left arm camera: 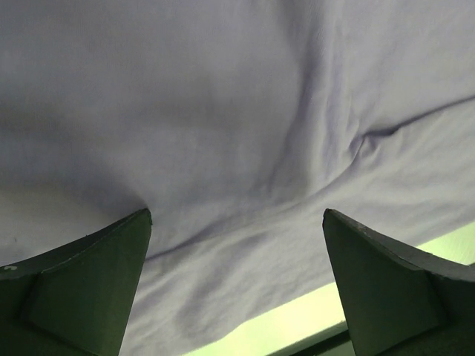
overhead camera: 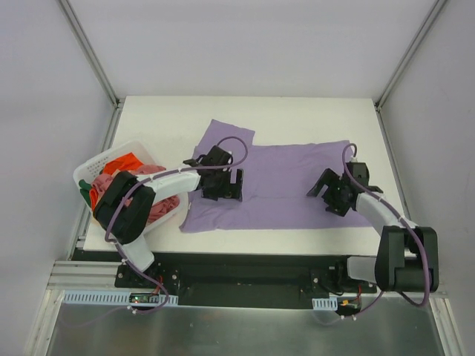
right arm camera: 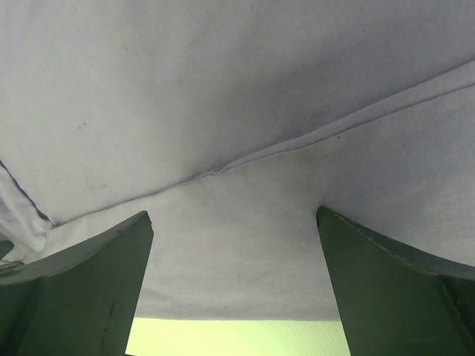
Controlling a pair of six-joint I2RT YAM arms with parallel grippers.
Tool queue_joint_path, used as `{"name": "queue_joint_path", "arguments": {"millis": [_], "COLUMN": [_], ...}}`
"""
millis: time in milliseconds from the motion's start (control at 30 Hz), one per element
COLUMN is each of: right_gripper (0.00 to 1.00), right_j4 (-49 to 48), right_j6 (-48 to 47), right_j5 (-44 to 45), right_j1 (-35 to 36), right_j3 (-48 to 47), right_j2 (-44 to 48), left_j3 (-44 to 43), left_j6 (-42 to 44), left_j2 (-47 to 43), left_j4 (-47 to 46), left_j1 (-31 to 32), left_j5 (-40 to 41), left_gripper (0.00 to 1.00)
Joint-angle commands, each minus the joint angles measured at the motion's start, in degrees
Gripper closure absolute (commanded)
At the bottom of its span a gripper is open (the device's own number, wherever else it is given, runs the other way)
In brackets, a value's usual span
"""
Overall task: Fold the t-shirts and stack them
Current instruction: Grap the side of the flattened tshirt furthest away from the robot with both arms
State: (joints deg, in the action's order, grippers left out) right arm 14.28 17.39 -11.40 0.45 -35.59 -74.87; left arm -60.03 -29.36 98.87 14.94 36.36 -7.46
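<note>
We see a lavender t-shirt [overhead camera: 297,178] lying flat on the white table [overhead camera: 312,119], the left pincer [overhead camera: 225,185] and right pincer [overhead camera: 332,194] each spread wide, low over its near edge.

no writing, label or number can be read (in any view).

White-and-black arms [overhead camera: 174,180], purple cables [overhead camera: 234,138]
</note>
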Motion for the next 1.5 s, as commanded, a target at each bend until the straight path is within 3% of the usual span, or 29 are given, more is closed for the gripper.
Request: {"name": "queue_joint_path", "arguments": {"millis": [0, 333, 633, 1067, 1467], "right_gripper": [0.04, 0.04, 0.04, 0.04, 0.04], "right_j4": [10.85, 14.02, 21.4, 17.01, 18.67], "right_j6": [1.07, 4.75, 5.38, 2.3, -0.42], "right_j5": [3.22, 1.29, 6.11, 6.74, 9.72], "right_j1": [-0.27, -0.19, -0.19, -0.27, -0.19], "right_j3": [7.02, 15.11, 13.62, 9.93, 5.8], "right_j2": [2.88, 16.5, 24.33, 14.5, 12.12], "left_j3": [5.09, 9.58, 10.9, 14.33, 17.05], "left_j6": [-0.52, -4.12, -6.05, -8.95, -12.73], "left_j2": [-4.38, -9.04, -12.21, -15.46, -18.53], "left_j4": [1.94, 2.02, 1.94, 1.94, 2.98], "left_j1": [1.69, 3.02, 3.63, 4.6, 5.3], "left_j5": [-0.8, 1.31, 3.34, 2.28, 2.1], "left_gripper": [0.01, 0.01, 0.01, 0.01, 0.01]}}
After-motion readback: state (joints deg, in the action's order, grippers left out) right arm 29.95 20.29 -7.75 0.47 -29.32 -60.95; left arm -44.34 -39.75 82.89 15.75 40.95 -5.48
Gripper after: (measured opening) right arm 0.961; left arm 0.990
